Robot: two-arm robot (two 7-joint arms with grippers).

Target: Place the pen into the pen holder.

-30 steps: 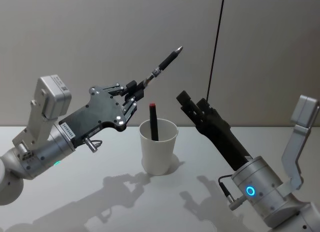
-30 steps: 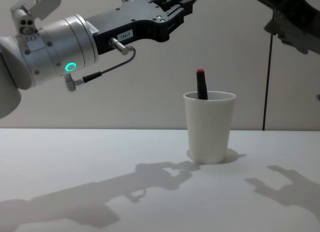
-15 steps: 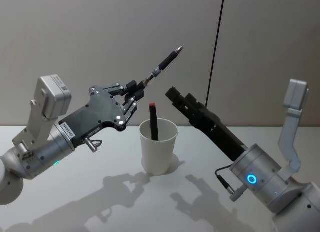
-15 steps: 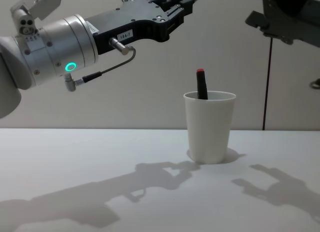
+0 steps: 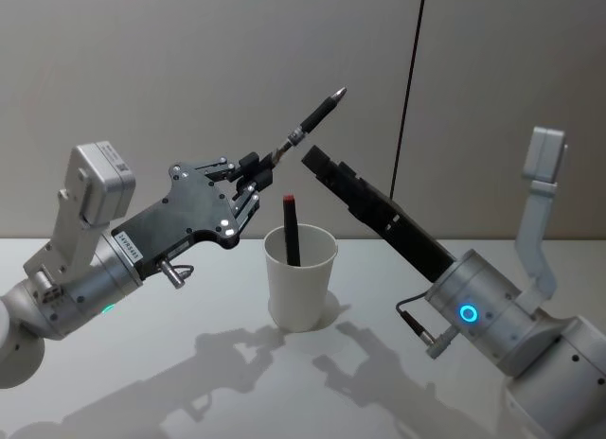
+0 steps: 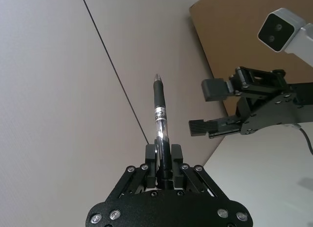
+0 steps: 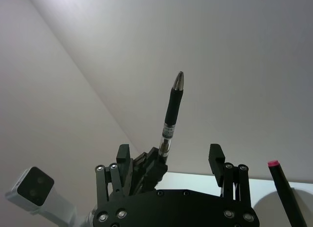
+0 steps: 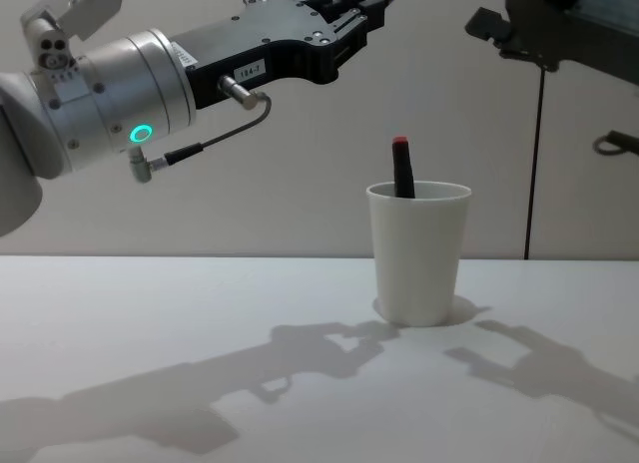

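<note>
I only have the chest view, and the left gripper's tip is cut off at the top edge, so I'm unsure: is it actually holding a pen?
Observer: Yes. The left wrist view shows the left gripper shut on a black pen, tip pointing up.
Operator: What is the right gripper doing?
Observer: Same view: the right gripper is open, beside the pen's shaft and apart from it.
Operator: Is the holder crowded?
Observer: From the head view, the pen holder has one red-capped pen inside, with room beside it.
</note>
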